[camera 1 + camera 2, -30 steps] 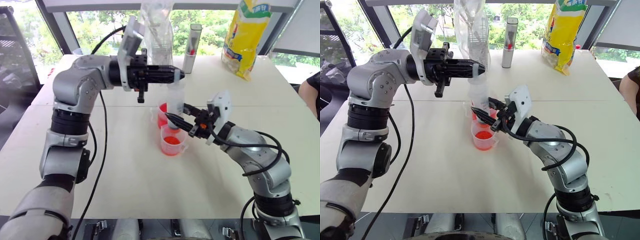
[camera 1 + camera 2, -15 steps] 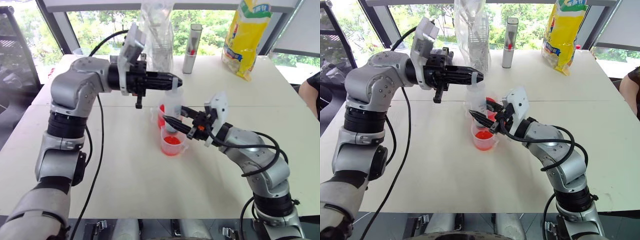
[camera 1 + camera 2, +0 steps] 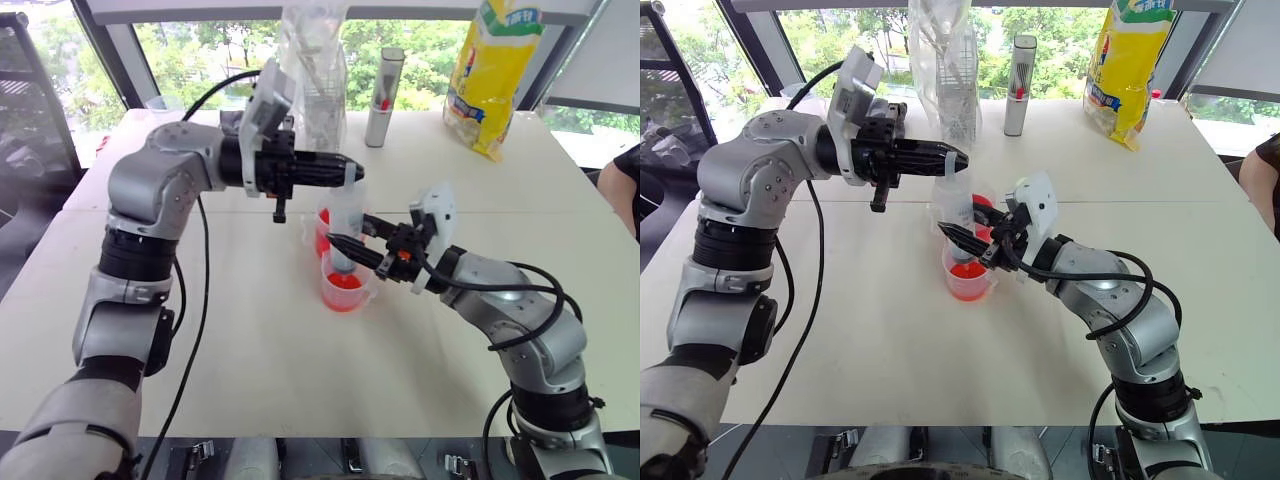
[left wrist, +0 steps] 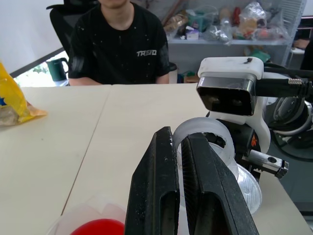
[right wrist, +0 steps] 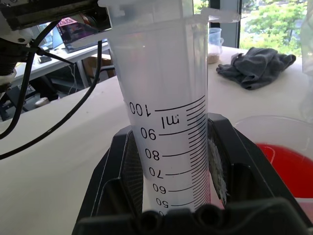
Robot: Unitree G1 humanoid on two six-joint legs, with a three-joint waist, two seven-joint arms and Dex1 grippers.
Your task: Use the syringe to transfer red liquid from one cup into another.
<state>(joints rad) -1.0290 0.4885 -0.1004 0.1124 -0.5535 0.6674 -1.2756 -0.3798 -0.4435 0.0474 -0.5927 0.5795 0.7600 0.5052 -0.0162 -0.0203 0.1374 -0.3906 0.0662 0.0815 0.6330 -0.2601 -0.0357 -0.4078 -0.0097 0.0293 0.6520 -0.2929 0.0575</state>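
The syringe (image 3: 346, 222) stands upright over the nearer of two clear cups. My right gripper (image 3: 342, 246) is shut around its clear barrel (image 5: 168, 122), which shows printed scale marks between the fingers (image 5: 117, 169). From the left, my left gripper (image 3: 349, 172) reaches in level and is shut on the white plunger top (image 4: 200, 133). The syringe tip points down into the near cup (image 3: 343, 287), which holds red liquid (image 3: 343, 281). Just behind it stands the far cup (image 3: 322, 231), also holding red liquid. I cannot tell which cup is the wider.
At the table's back stand a grey metal cylinder (image 3: 385, 85) with a red mark, a crumpled clear plastic bag (image 3: 315, 65) and a yellow bag (image 3: 492, 70). A person's arm (image 3: 622, 185) shows at the right edge. A person in a black shirt (image 4: 117, 41) sits across the table.
My left gripper has sunk a little with the plunger top. The right gripper keeps the barrel over the near cup, and both cups stay in place.
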